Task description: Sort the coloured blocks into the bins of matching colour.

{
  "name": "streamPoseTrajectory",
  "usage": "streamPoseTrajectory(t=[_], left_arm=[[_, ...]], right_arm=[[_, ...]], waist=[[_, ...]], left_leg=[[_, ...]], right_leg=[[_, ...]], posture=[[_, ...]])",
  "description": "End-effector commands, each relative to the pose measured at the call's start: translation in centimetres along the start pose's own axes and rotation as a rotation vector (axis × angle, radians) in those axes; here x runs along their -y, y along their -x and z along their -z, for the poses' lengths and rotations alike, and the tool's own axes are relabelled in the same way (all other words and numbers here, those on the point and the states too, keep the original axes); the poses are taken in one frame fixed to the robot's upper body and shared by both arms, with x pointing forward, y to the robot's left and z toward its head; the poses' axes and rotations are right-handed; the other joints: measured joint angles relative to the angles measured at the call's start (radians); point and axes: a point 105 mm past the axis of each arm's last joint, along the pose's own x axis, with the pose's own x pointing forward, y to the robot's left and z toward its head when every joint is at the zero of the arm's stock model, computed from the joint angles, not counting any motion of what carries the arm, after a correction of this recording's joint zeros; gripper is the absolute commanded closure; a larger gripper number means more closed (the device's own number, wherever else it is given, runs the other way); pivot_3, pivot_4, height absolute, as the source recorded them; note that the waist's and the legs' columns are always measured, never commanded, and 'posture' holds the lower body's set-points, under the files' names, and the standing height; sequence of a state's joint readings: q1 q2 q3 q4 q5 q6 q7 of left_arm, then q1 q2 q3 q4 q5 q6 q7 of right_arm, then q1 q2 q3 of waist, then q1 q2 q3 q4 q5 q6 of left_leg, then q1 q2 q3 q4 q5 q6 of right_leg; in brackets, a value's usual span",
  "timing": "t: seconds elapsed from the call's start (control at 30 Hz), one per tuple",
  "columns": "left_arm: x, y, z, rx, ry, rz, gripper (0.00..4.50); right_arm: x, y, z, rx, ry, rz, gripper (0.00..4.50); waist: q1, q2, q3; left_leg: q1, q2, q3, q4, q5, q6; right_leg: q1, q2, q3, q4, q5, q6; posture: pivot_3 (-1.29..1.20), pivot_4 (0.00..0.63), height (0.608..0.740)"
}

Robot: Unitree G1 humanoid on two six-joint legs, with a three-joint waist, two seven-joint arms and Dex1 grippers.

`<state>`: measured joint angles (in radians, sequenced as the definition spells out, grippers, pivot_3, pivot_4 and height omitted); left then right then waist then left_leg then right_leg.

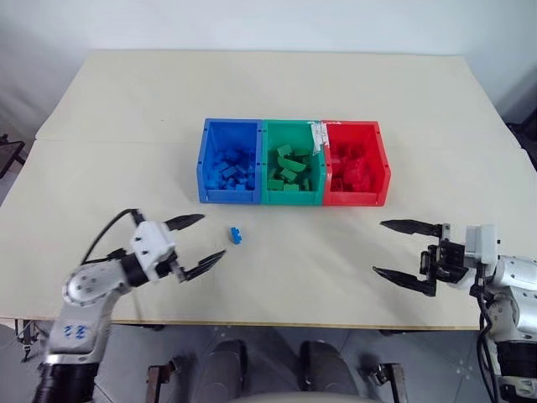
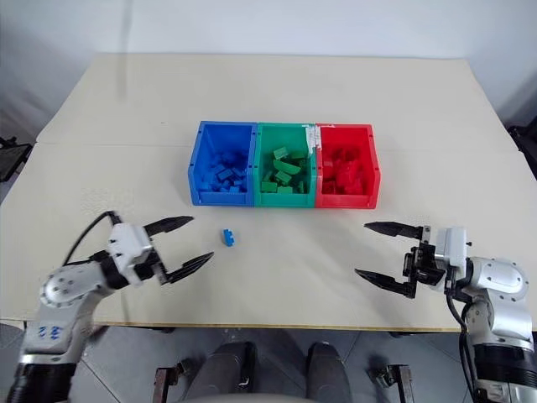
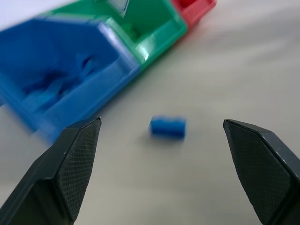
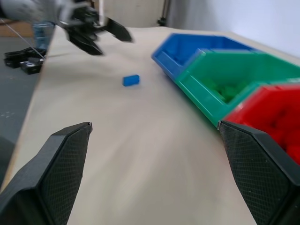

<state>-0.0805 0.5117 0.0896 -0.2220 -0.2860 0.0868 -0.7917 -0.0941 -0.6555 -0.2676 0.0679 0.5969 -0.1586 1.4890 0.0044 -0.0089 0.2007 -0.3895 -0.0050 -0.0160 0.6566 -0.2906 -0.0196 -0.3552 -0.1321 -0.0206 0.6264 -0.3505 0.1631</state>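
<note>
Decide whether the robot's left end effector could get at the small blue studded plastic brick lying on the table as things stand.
Probably yes. The left end effector is open and points toward the small blue studded plastic brick, with bare beige table between them and the blue plastic bin beyond.

The white label (image 1: 317,136) on the green bin (image 1: 291,195) cannot be read.

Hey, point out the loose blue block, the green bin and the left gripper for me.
blue block (image 1: 236,235), left eye view, on its top face.
green bin (image 1: 290,198), left eye view, on its front wall.
left gripper (image 1: 201,241), left eye view, midway between its open fingertips.
</note>
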Motion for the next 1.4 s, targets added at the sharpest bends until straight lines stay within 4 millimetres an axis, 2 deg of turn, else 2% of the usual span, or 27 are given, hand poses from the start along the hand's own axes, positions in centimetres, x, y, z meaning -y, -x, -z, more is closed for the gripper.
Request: streamPoseTrajectory(t=[0.03,0.27,0.37,0.43,0.57,0.63,0.73,0.83,0.9,0.97,1.03,1.17,1.33,1.4], left_arm=[[-0.1,-2.1,0.7,-0.067,-0.004,-0.017,0.11],[0.6,-2.6,4.2,-0.230,0.002,0.015,0.11],[0.3,-2.9,4.2,-0.218,0.005,-0.009,0.70],[0.4,-3.1,3.8,-0.191,0.014,-0.013,1.27],[-0.1,-3.0,2.4,-0.112,-0.015,-0.036,2.57],[-0.9,-3.0,0.3,0.003,-0.027,-0.064,3.06],[-2.8,-3.5,-2.6,0.114,-0.063,-0.125,3.07],[-4.7,-4.7,-4.3,0.142,-0.107,-0.167,3.07],[-7.1,-6.3,-5.4,0.130,-0.130,-0.230,3.07],[-8.6,-7.3,-5.7,0.116,-0.125,-0.257,3.07],[-9.1,-7.9,-5.7,0.110,-0.109,-0.247,3.07],[-9.1,-8.1,-6.0,0.124,-0.122,-0.214,1.72],[-7.5,-5.8,-5.4,0.130,-0.129,-0.141,0.19],[-7.4,-4.1,-5.2,0.123,-0.146,-0.160,0.04]], right_arm=[[-0.5,-0.3,-0.8,0.022,0.034,-0.005,0.00],[-0.7,-0.4,-1.0,0.024,0.039,0.032,0.00],[-0.6,-0.3,-1.0,0.024,0.042,0.054,0.00],[-0.5,-0.4,-1.0,0.024,0.042,0.068,0.00],[-0.4,-0.6,-1.0,0.022,0.041,0.083,0.00],[-0.3,-0.7,-1.1,0.019,0.041,0.090,0.00],[-0.1,-0.8,-1.0,0.017,0.039,0.098,0.00],[0.0,-1.0,-1.0,0.019,0.038,0.101,0.00],[0.2,-1.2,-1.0,0.023,0.039,0.102,0.00],[0.3,-1.4,-1.0,0.026,0.041,0.103,0.00],[0.4,-1.5,-1.0,0.029,0.043,0.105,0.00],[0.4,-1.6,-0.9,0.035,0.045,0.118,0.00],[0.3,-1.6,-0.6,0.035,0.039,0.125,0.00],[0.3,-1.7,-0.5,0.035,0.037,0.126,0.00]], waist=[[0.000,0.000,0.000],[-0.006,0.000,0.000],[-0.004,0.000,0.000],[-0.003,0.000,0.000],[-0.003,0.000,0.000],[-0.003,0.000,0.000],[0.003,0.000,0.000],[0.013,0.000,0.000],[0.022,0.000,0.000],[0.021,0.000,0.000],[0.020,0.000,0.000],[0.014,0.000,0.000],[0.011,0.000,0.000],[0.010,0.000,0.000]], left_leg=[[0.000,0.000,0.000,0.001,0.000,0.000],[0.000,0.000,0.001,-0.002,0.000,0.000],[0.001,0.000,0.001,-0.001,0.000,0.000],[0.001,0.000,0.001,0.000,0.000,0.000],[0.001,0.000,0.001,0.000,0.000,-0.001],[0.001,0.000,0.001,0.000,0.000,-0.001],[0.001,0.000,0.000,0.000,0.000,-0.001],[0.000,0.000,0.001,0.002,0.000,-0.001],[0.000,-0.001,0.002,0.003,0.000,-0.001],[-0.001,-0.001,0.005,0.005,0.000,-0.001],[-0.001,-0.001,0.006,0.004,0.000,0.000],[-0.002,0.000,0.008,0.001,0.000,-0.001],[-0.003,0.000,0.008,0.000,0.000,-0.001],[-0.003,0.000,0.008,0.000,0.000,-0.001]], right_leg=[[0.000,0.000,0.000,0.000,0.000,0.000],[-0.002,0.001,0.001,0.000,0.000,0.000],[-0.001,0.000,0.001,0.000,0.000,0.000],[0.000,0.000,0.001,0.000,0.000,0.000],[0.000,0.000,0.001,0.000,0.000,0.000],[0.000,0.000,0.001,0.000,0.000,0.000],[0.000,0.000,0.001,0.000,0.000,0.000],[0.000,0.000,0.000,0.000,0.000,0.000],[0.001,0.000,0.000,0.001,0.000,0.000],[0.001,0.001,-0.002,0.001,0.000,0.000],[0.001,0.001,-0.001,0.001,0.000,0.000],[-0.002,0.001,-0.002,0.001,0.001,0.000],[-0.003,0.001,-0.001,0.001,0.001,0.000],[-0.002,0.001,-0.001,0.001,0.000,0.000]], posture=[[0.00,0.150,0.740],[0.00,0.150,0.740],[0.00,0.150,0.740],[0.00,0.150,0.740],[0.00,0.150,0.740],[0.00,0.150,0.740],[0.00,0.150,0.740],[0.00,0.150,0.740],[0.00,0.150,0.740],[0.00,0.150,0.740],[0.00,0.150,0.740],[0.00,0.150,0.740],[0.00,0.150,0.740],[0.00,0.150,0.740]])
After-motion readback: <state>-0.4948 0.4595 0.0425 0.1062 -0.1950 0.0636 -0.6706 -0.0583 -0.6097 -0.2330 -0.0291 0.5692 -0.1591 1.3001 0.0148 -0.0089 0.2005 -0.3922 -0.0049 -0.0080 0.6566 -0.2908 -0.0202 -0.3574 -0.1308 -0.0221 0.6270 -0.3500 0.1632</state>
